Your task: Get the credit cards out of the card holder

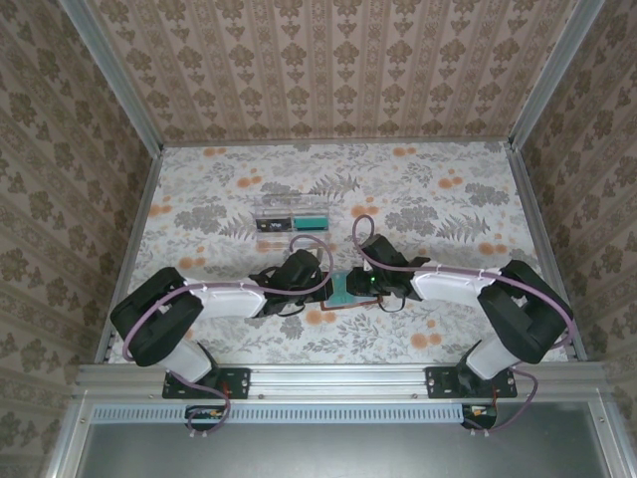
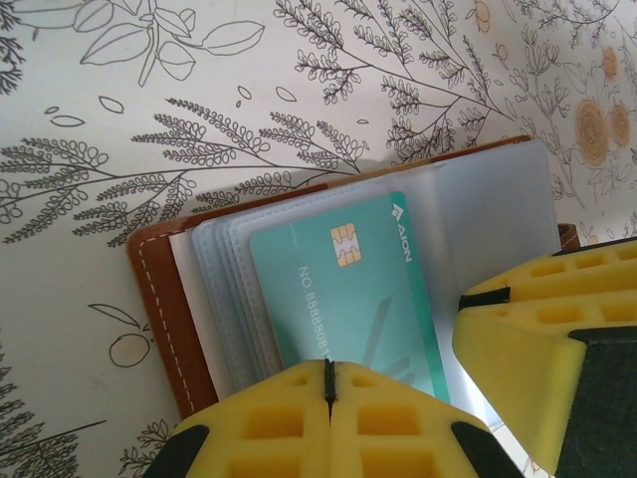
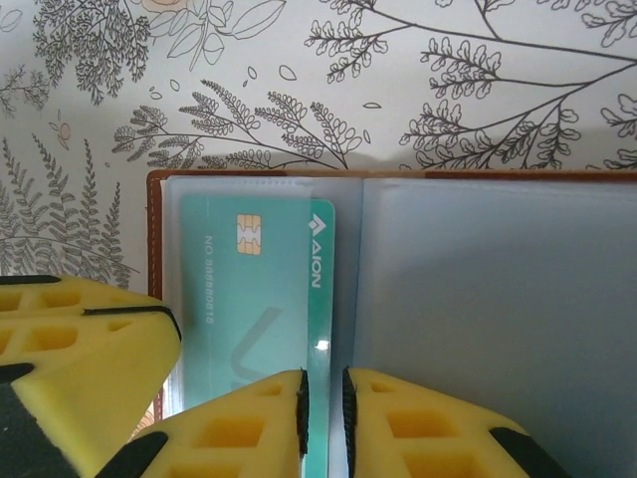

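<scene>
The brown card holder (image 2: 159,299) (image 3: 154,229) lies open on the table, its clear sleeves showing. A teal credit card (image 2: 348,289) (image 3: 259,299) (image 1: 341,290) sits in the left-hand sleeve beside the spine. My left gripper (image 2: 327,380) (image 1: 331,281) is shut, with its tips by the card's left edge. My right gripper (image 3: 324,408) (image 1: 360,284) has its jaws a narrow slit apart, straddling the card's right edge by the spine. Whether they pinch the card or the sleeve is unclear. The two grippers are almost touching.
A clear plastic tray (image 1: 261,211) stands just behind the grippers, holding a teal card (image 1: 312,221) and a dark card (image 1: 272,225). Patterned walls enclose the floral table on three sides. Both arms reach in from the near edge and meet at the middle.
</scene>
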You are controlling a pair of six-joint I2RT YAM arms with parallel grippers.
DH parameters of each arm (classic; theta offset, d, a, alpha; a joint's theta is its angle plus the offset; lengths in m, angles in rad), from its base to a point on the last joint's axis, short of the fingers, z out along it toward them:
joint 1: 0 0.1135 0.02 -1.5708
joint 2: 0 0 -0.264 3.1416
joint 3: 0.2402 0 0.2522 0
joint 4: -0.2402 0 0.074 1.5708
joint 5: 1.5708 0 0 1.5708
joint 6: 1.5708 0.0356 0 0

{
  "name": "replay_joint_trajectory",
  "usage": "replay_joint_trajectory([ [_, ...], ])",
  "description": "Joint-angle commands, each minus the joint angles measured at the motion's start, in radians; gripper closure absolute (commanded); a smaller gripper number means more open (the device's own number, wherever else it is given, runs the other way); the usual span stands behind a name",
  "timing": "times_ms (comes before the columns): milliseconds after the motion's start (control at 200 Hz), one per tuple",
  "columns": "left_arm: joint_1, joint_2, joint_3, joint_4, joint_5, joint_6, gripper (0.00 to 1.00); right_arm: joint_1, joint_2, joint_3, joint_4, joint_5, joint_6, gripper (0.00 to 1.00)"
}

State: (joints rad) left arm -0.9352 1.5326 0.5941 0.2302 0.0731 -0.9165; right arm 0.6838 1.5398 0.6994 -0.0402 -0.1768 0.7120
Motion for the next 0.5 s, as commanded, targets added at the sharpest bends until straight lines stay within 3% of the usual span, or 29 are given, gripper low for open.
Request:
replay_joint_trajectory([
  [0, -0.001, 0.017, -0.003, -0.007, -0.013, -0.021, 1.00, 0.003, 0.028, 0.036, 0.015, -0.035, 0.018, 0.80],
  [495, -0.023, -0.056, -0.039, -0.044, -0.048, -0.028, 1.00, 0.000, 0.059, 0.044, -0.023, -0.015, 0.018, 0.79],
])
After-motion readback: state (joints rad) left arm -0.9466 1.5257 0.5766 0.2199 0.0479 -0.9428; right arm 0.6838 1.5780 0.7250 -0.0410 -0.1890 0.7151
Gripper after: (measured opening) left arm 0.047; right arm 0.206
